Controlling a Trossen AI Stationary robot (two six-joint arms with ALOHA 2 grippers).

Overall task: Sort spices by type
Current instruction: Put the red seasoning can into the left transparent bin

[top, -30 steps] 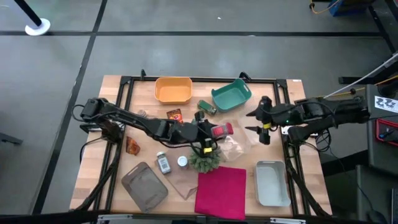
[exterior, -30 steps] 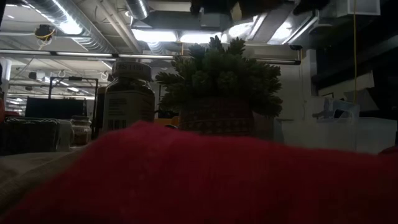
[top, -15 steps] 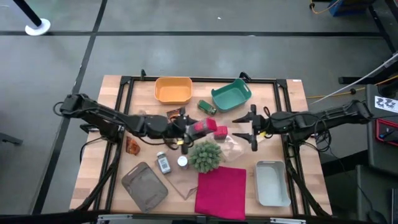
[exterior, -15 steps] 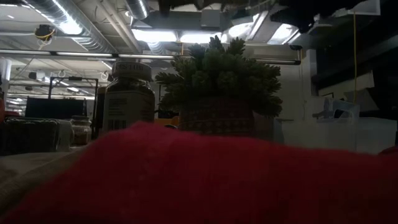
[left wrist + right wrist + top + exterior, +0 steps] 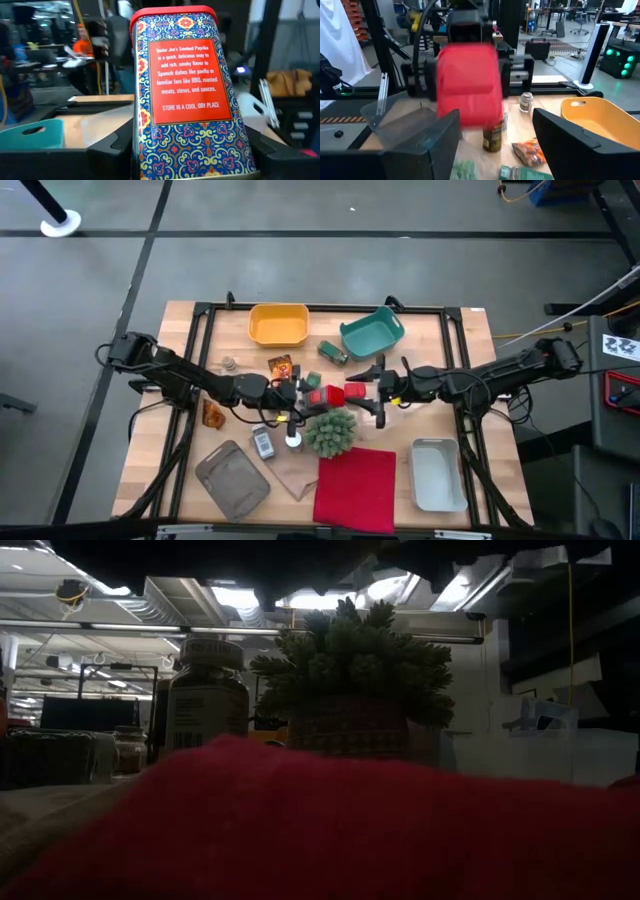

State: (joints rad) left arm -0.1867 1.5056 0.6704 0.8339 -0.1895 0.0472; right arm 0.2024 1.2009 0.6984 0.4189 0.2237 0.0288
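Observation:
A red patterned paprika tin (image 5: pixel 352 392) hangs level above the table's middle, shut in my left gripper (image 5: pixel 312 394). My right gripper (image 5: pixel 379 392) is open, with a finger on either side of the tin's free end (image 5: pixel 467 82), apart from it. On the table lie a green jar (image 5: pixel 333 352), an orange foil packet (image 5: pixel 281 366), a second packet (image 5: pixel 212 412), a clear jar (image 5: pixel 262 442) and a white-capped jar (image 5: pixel 293 440). In the low view the clear jar (image 5: pixel 205 695) stands behind the red cloth (image 5: pixel 320 830). My left gripper pinches the tin's body (image 5: pixel 185 150) between its two fingers, one on each narrow side, at the end away from the lid. The fingers come level from the table's left and lie along the tin. The tin is lifted clear and points toward the table's right.
An orange bin (image 5: pixel 278 325) and a teal bin (image 5: pixel 371 332) stand at the far edge. The spiky plant ball (image 5: pixel 330 430) sits just nearside of the tin, the red cloth (image 5: pixel 355 485) nearer still. A grey tray (image 5: pixel 438 473) and grey lid (image 5: pixel 232 477) flank them.
My left gripper has drawn back toward the table's left from above the plant ball, carrying the tin. My right gripper has moved steadily toward the table's left, staying open, until its fingers flank the tin's free end.

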